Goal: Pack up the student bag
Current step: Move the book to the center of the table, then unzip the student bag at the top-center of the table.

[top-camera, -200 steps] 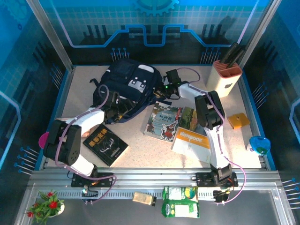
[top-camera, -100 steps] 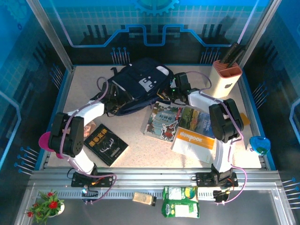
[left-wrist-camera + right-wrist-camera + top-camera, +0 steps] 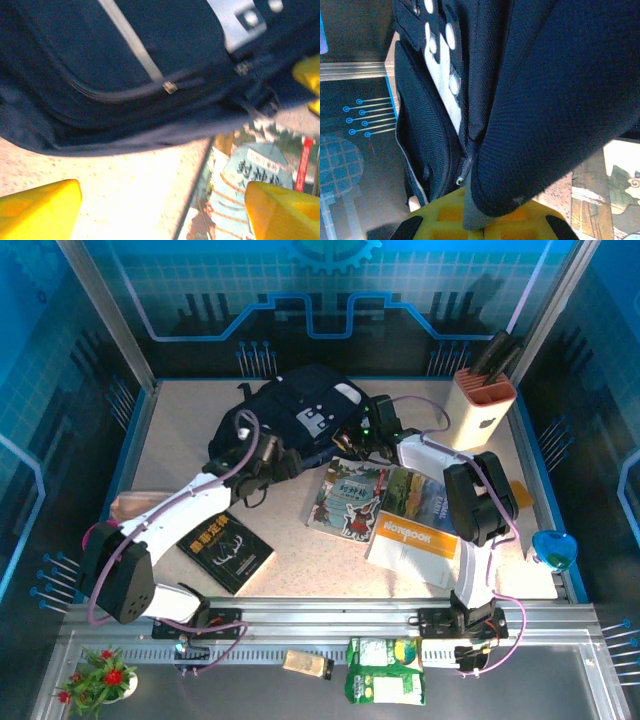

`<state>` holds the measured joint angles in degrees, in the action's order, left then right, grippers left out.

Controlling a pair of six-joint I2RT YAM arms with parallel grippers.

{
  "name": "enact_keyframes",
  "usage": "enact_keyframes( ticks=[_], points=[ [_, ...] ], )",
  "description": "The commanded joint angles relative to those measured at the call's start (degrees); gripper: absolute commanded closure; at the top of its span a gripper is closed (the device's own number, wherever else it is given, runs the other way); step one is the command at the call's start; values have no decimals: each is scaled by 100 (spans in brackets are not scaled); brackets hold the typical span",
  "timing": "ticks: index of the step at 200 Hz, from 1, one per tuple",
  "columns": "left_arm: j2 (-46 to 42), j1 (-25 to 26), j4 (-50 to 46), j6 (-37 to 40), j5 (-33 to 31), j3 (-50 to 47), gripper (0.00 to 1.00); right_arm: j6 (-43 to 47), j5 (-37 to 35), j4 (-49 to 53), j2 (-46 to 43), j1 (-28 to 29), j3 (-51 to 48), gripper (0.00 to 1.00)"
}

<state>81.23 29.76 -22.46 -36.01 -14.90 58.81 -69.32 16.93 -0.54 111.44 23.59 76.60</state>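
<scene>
Backpack: dark navy fabric, thin white stripe, grey-white patch, black straps. Lies slumped and bunched at twelve o'clock on the table, patch facing up.

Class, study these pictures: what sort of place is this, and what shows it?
Probably a robot test cell: a table walled by blue panels, a left arm and right arm bolted to a rail, and laid-out props: bag, books, knife block.
</scene>
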Motion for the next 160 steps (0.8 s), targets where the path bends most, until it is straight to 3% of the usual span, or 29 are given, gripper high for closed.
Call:
enact_keyframes(
  ticks=[1, 23, 75, 122, 160],
  points=[
    [385, 476, 4, 36, -351, 306, 18, -133, 147, -319, -204, 84, 277, 98],
    [978, 754, 117, 21, -339, 701, 29, -219, 291, -377, -234, 92, 266, 98],
    [2171, 1026, 182, -175, -1190, 1496, 55, -258, 495, -447, -418, 76, 224, 98],
    [2639, 998, 474, -94, -1811, 1735, 66, -91, 578, -283, -597, 31, 263, 98],
    [2849, 988, 792, 50, -1907, 1904, 69, -99, 610, -325, -700, 27, 198, 98]
  ],
)
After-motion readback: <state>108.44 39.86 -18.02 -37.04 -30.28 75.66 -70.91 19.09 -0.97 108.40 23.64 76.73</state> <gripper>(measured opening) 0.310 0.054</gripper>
